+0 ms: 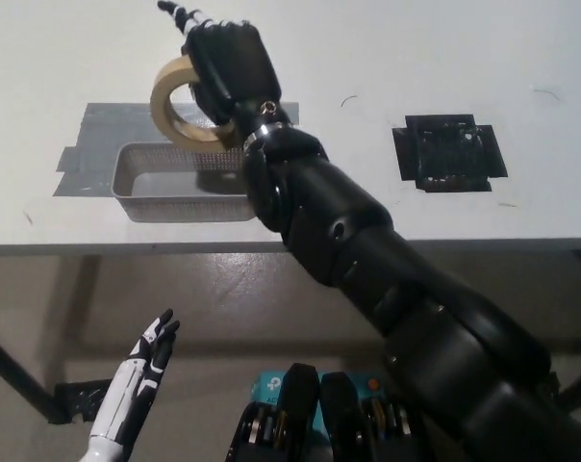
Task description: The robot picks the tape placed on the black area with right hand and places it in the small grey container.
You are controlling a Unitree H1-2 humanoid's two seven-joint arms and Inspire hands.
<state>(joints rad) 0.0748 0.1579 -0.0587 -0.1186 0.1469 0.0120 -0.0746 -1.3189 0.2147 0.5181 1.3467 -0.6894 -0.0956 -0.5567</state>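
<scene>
Head view: black right hand (225, 67), fingers closed around the tape roll (180, 104), holds it at upper left above the small grey mesh container (137, 188). White left hand (137, 380), fingers spread and empty, rests at lower left.

1. Held in my right hand (225, 67), the tape (183, 104) looks like matt, papery beige.
2. That hand's shell looks like smooth black plastic with a faint sheen.
3. Just below it, the container (183, 181) is fine grey mesh, metallic-looking.
4. The table (367, 207) under it is smooth white, slightly scuffed.
5. Off to its right, the black area (449, 152) looks matt and patchy.
</scene>
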